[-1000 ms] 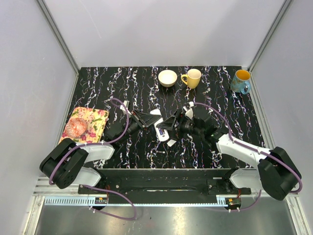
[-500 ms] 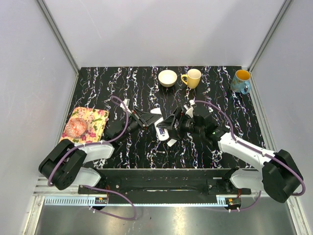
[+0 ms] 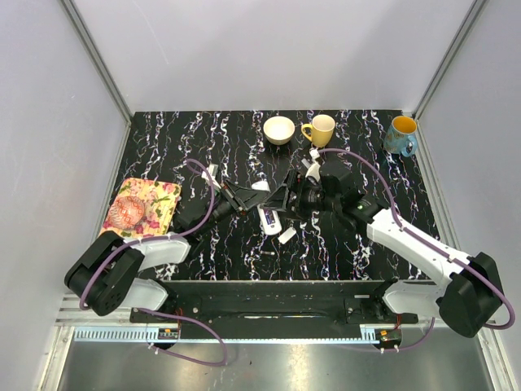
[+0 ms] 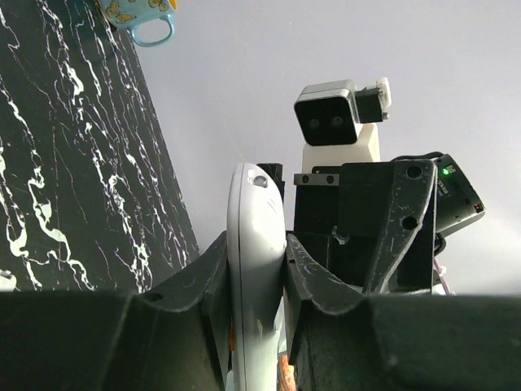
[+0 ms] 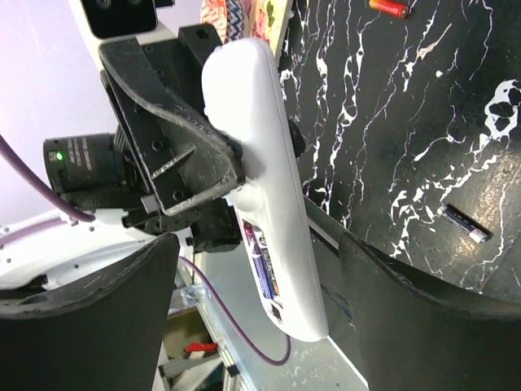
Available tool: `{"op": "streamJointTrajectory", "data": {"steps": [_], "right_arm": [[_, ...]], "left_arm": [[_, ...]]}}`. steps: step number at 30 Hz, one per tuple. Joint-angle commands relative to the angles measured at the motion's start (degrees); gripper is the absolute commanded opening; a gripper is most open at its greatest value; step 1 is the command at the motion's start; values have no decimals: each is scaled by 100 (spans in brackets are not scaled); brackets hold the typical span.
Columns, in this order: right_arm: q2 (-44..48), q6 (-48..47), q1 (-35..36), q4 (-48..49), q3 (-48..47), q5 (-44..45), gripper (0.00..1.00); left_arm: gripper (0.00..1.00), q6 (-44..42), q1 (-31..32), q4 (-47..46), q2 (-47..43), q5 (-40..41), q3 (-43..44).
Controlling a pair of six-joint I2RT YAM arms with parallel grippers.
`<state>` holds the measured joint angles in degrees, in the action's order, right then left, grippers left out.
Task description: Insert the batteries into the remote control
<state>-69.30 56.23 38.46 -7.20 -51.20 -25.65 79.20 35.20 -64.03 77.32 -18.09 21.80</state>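
Our left claw (image 4: 256,244) clamps the remote (image 5: 260,163) aloft; the right claw (image 5: 259,244) gapes wide facing it, holding nothing. One battery (image 5: 262,259) seems seated in the recess. A red battery (image 5: 389,6) at one o'clock lies loose on the worktop (image 5: 391,122), not yet loaded.

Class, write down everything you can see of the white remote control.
The remote control is a slim white bar of smooth, glossy-looking plastic with rounded ends. Near one end a dark recess lies open, with something purplish inside it. The left gripper is shut on it toward the plain end and holds it edge-on to its own wrist camera. The open right gripper has a finger on either side of the recess end, apart from it.
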Motion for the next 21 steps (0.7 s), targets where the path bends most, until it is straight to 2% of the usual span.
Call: {"op": "streamJointTrajectory", "data": {"steps": [1, 11, 19, 21], "right_arm": [[30, -858, -5, -422, -250, -335, 80], [-40, -1044, 4, -317, -39, -388, 64], [-242, -780, -14, 175, 163, -599, 40], [-268, -754, -5, 219, 216, -617, 39]], "left_arm": [[0, 245, -4, -759, 29, -186, 166], [0, 579, -4, -1340, 161, -283, 175], [0, 746, 4, -2077, 266, -353, 166], [0, 825, 4, -2210, 319, -362, 184]]}}
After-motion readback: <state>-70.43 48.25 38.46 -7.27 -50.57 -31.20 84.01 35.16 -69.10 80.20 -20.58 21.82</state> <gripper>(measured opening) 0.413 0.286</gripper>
